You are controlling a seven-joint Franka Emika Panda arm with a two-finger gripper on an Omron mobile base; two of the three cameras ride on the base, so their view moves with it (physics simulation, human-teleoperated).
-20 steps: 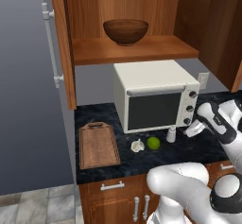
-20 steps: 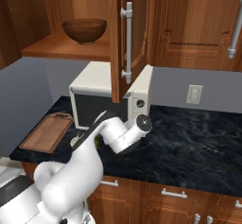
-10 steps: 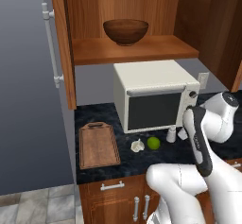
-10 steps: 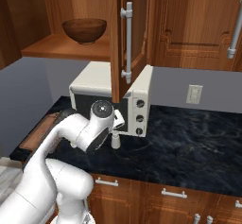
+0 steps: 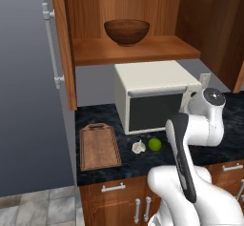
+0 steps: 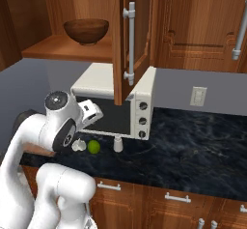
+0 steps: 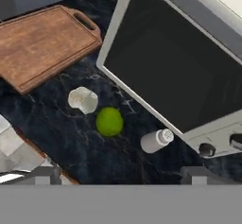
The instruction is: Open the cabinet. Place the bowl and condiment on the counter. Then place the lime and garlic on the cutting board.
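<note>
A: Cabinet [image 5: 64,53] standing open, bowl [image 5: 127,31] up on the shelf, not yet brought down. Condiment [image 7: 157,141] already on the table [image 6: 193,146], upright just in front of the microwave [image 5: 152,101]. Lime [image 7: 109,121] and garlic [image 7: 83,99] side by side on the stone, close but apart, near the cutting board [image 7: 45,41] and not on it.

B: And the gripper [image 7: 118,173]?

A: Hanging above the table with tips spread wide, nothing between them. Looking down on lime, garlic and condiment together.

B: Risks from here?

A: Crowding, mostly. Lime between garlic and condiment, so a descent slightly off could knock the slim bottle over or nudge the garlic away. Round lime likely to roll if clipped by one tip rather than squeezed squarely.

B: Anything higher up?

A: Bowl wide and deep; probably awkward to grip except by the rim, could slip or tip coming off the shelf. Open right door hanging over the microwave, a likely thing to strike on the reach upward.
</note>
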